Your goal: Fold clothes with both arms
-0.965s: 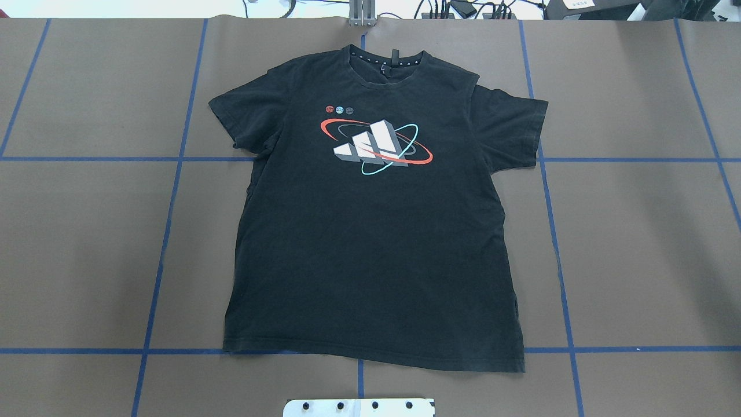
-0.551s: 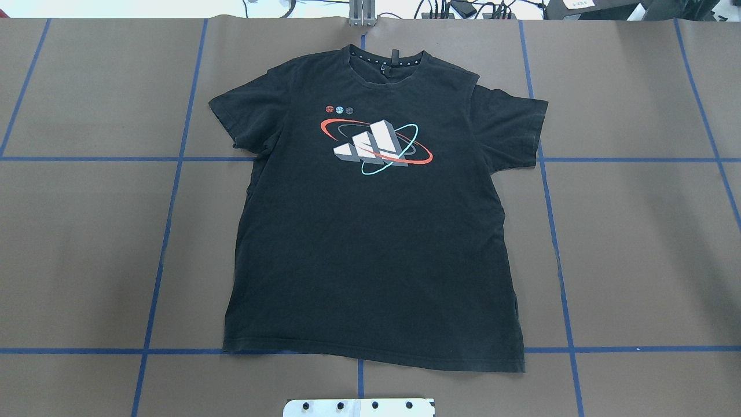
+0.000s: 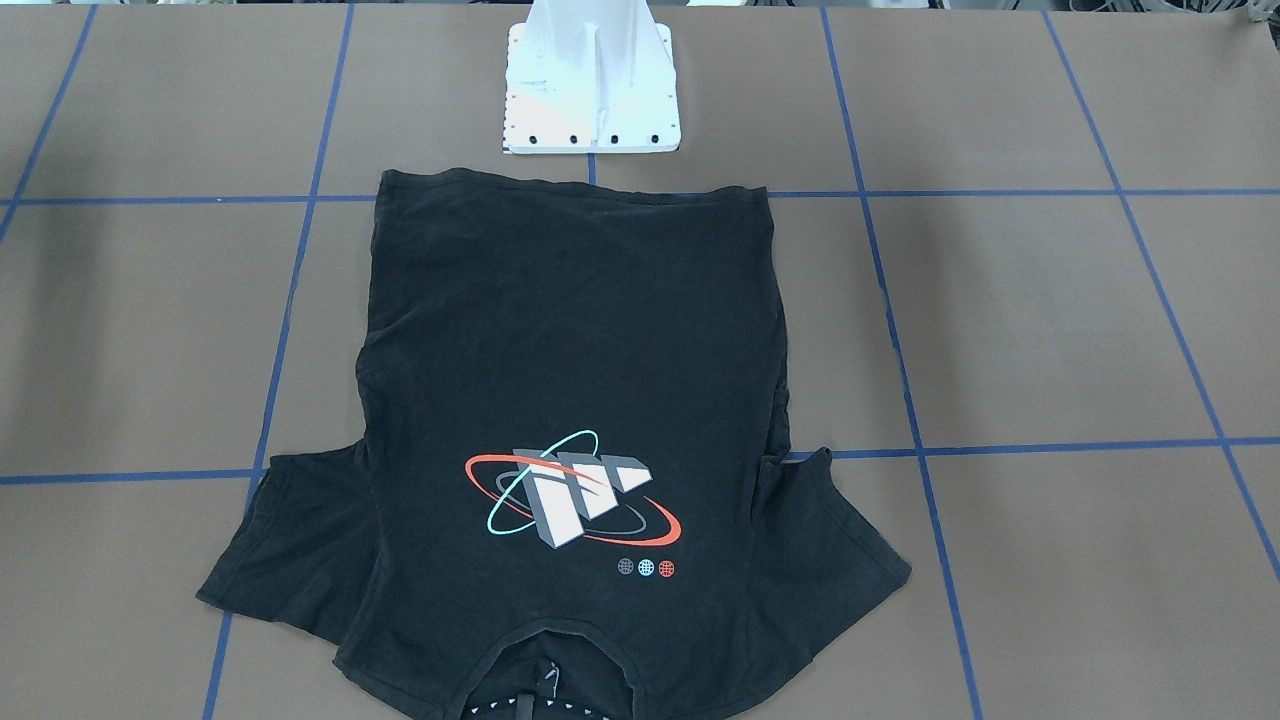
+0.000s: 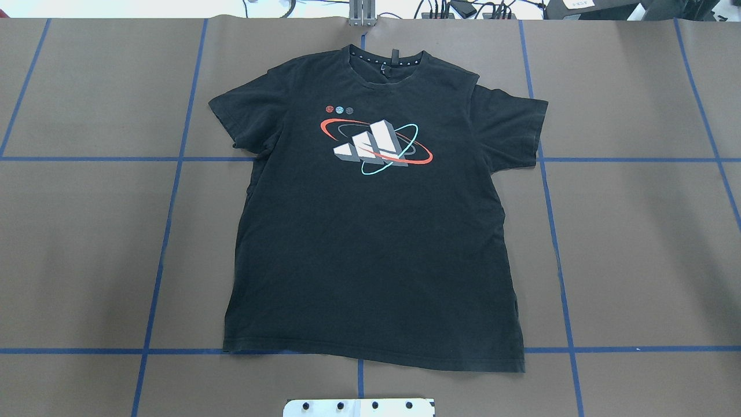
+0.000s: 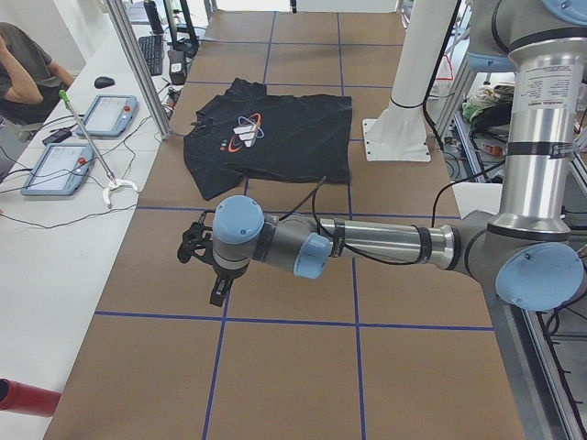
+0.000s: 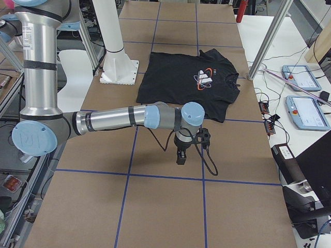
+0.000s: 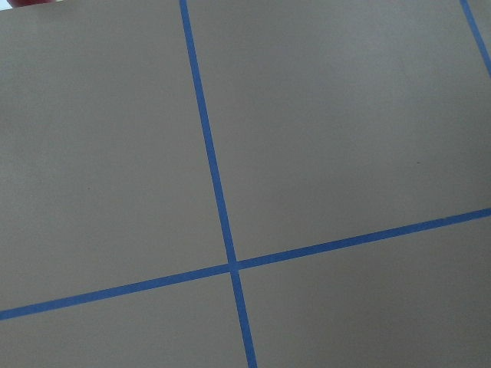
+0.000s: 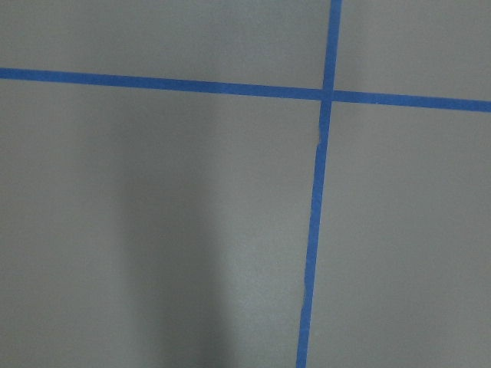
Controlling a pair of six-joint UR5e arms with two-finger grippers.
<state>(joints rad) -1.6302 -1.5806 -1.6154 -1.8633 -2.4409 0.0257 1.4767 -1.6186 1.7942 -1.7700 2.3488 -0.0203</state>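
Well above the table (image 4: 637, 243) top, the left gripper (image 5: 218, 289) hangs fingers-down from the outstretched left arm (image 5: 385, 243), toward the table's left end. It shows only from the side, so I cannot tell whether its fingers are apart or together. The right gripper (image 6: 181, 155) hangs the same way from the right arm (image 6: 114, 120) toward the right end, and I cannot tell its state either. Both wrist cameras see only brown surface and crossing blue tape (image 7: 222, 230). Well apart from both grippers, the black T-shirt (image 4: 370, 243) lies flat mid-table, graphic up. Its hem is just beside the white pedestal base (image 3: 592, 90) and its collar points to the far edge.
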